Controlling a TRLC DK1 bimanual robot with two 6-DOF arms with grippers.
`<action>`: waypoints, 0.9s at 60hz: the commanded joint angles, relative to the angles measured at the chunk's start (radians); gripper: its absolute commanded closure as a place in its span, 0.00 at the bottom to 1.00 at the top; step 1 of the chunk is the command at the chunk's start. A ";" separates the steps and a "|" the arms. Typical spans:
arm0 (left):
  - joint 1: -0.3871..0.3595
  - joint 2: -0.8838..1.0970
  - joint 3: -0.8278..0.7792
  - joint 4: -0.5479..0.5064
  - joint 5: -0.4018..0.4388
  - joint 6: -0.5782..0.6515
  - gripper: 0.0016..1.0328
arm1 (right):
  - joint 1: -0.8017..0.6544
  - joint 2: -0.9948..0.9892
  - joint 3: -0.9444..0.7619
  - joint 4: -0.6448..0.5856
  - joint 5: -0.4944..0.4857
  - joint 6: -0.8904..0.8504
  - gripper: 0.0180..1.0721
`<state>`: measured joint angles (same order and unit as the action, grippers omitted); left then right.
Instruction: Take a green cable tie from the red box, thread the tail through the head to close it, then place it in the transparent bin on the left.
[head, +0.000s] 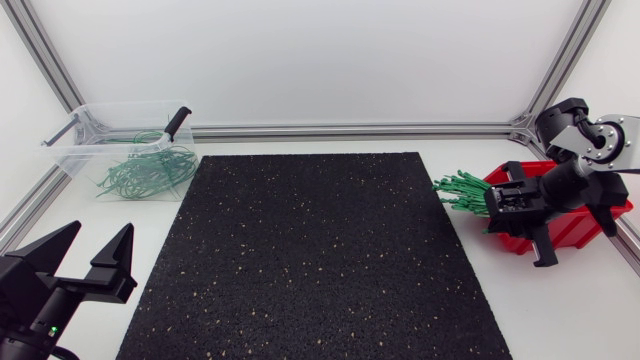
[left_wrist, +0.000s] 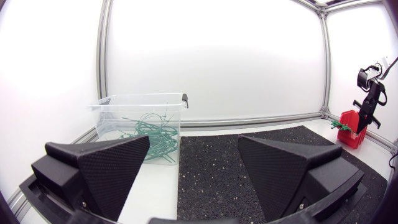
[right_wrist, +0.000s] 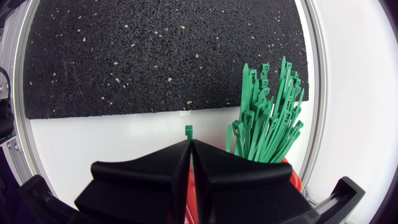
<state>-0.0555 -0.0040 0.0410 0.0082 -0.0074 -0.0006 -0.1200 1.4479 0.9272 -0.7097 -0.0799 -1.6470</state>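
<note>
**Right gripper pinched on one tie at the red box, left gripper wide apart**

The right gripper sits over the red plastic box at the right edge of the white table. In the right wrist view its two black wedge fingers are pressed together, and the head of a single green cable tie pokes out at their tips – the tie appears pinched in the seam between them. Just beside the fingers a bundle of loose green cable ties fans out of the box, heads pointing towards the black speckled rubber mat. In the head view the bundle overhangs the box's rim on the mat side.

The left gripper is at the near left corner of the table, off the mat. Its fingers stand well apart with nothing between them – the left wrist view looks straight through the gap.

The transparent plastic bin stands at the far left corner, beside the mat. A tangle of looped green ties lies in it, and a black clip handle sits on its rim.
</note>
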 joint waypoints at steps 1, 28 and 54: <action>-0.006 -0.004 -0.039 -0.017 0.003 -0.010 0.04 | 0.000 -0.035 0.004 -0.022 -0.018 -0.016 0.95; -0.004 -0.005 -0.039 -0.016 0.003 -0.010 0.04 | -0.044 -0.089 0.199 -0.126 -0.139 0.052 0.95; -0.009 -0.008 -0.039 -0.017 0.003 -0.022 0.04 | -0.069 -0.092 0.493 -0.340 -0.382 0.246 0.95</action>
<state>-0.0555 -0.0040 0.0410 0.0082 -0.0078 -0.0010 -0.1829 1.3594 1.3659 -1.0004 -0.4286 -1.4517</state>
